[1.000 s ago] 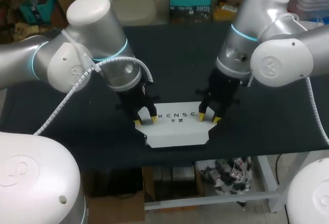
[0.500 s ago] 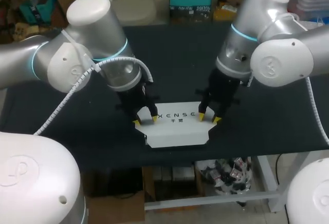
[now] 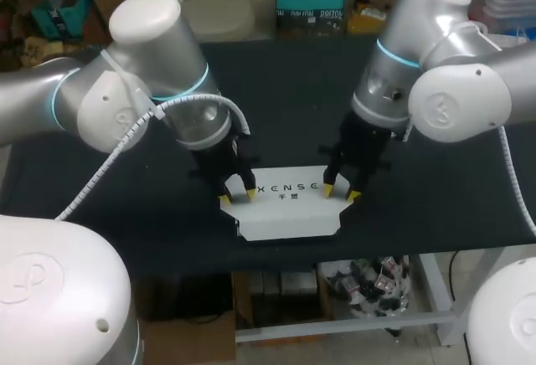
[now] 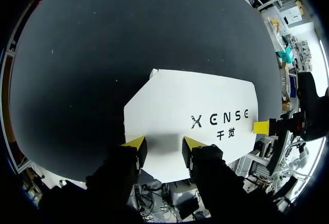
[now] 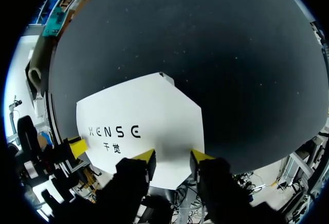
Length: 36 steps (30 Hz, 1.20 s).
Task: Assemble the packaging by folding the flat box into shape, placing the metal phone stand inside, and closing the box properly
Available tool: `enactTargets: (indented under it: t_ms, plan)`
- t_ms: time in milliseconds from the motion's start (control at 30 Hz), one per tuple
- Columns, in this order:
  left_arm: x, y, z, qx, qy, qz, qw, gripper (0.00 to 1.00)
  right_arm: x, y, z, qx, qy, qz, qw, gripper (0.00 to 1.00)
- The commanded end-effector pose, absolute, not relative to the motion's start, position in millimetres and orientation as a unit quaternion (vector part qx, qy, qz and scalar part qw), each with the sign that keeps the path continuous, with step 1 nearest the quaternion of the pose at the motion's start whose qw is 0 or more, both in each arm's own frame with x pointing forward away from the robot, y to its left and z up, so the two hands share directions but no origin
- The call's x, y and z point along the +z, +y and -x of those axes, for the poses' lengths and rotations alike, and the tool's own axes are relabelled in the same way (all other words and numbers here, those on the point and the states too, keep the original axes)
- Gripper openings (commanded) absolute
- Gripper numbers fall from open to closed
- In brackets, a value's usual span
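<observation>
A white box (image 3: 289, 214) with dark print stands folded into shape on the black table, close to its front edge. My left gripper (image 3: 237, 195) stands part open at the box's left end, its yellow tips just over the cardboard's edge (image 4: 162, 144). At the right end my right gripper (image 3: 341, 191) is open the same way, tips over the box's rim (image 5: 173, 157). Each wrist view shows the box (image 4: 195, 111) (image 5: 139, 116) ahead of its own fingers, with a yellow tip of the other gripper at the far side. No metal phone stand shows in any view.
The black table top (image 3: 285, 97) stretches behind and to both sides of the box. Its front edge (image 3: 368, 246) runs just below the box's near side.
</observation>
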<state>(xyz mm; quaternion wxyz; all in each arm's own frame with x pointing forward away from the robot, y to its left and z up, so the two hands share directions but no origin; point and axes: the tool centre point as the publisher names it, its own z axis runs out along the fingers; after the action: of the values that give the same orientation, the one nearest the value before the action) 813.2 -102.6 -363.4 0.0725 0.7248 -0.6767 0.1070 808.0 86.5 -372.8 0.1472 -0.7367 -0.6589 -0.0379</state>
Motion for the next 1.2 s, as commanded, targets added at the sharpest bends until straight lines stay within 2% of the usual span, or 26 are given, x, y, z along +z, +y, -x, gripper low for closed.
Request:
enactTargets:
  t_ms: [33,233,467,667,1200]
  plan:
    - [-365.5,-103.5,-808.8,0.115,-0.680,-0.721,0.066,0.46,-374.1,85.7,-803.7,-0.043,-0.657,0.738,0.143,0.46]
    - [-366.2,-104.8,-804.4,0.122,-0.685,-0.716,0.062,0.48,-378.5,84.1,-802.7,-0.059,-0.655,0.739,0.147,0.46]
    - [-366.6,-106.2,-801.0,0.132,-0.689,-0.711,0.055,0.45,-381.9,82.1,-801.9,-0.080,-0.651,0.740,0.150,0.46]
    - [-367.3,-106.7,-798.8,0.139,-0.694,-0.704,0.056,0.50,-381.6,81.2,-800.8,-0.098,-0.649,0.740,0.150,0.46]
    - [-366.5,-97.5,-794.5,0.152,-0.695,-0.700,0.059,0.55,-386.1,89.8,-806.1,-0.108,-0.652,0.733,0.158,0.45]
